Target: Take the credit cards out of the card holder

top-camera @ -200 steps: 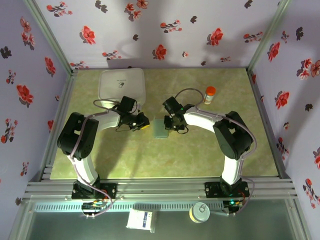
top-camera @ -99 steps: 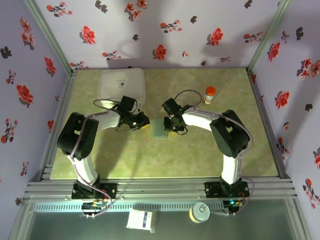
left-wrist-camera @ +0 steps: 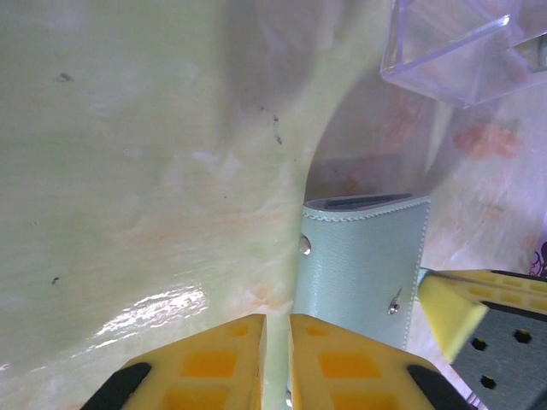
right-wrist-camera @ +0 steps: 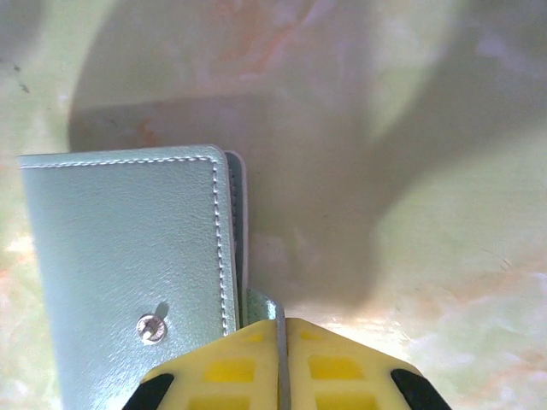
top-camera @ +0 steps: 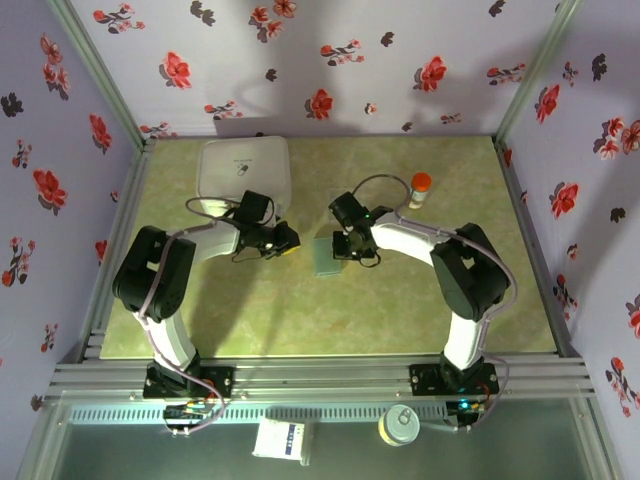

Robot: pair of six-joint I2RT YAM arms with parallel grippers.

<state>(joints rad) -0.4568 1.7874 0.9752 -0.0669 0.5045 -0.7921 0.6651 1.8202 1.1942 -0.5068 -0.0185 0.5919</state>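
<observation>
Your left end effector (left-wrist-camera: 277, 337) is almost closed and empty, just left of the card holder (left-wrist-camera: 363, 260). The holder lies closed in the middle of the worktop (top-camera: 400, 310), long axis running near to far. Your right end effector (right-wrist-camera: 280, 337) is nearer: it is pinched tight on the holder's right edge.

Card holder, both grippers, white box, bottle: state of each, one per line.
card holder: closed, lying flat
left gripper: almost shut, at the card holder's edge
right gripper: shut on the card holder's tab
white box: closed
bottle: upright, orange cap on
</observation>
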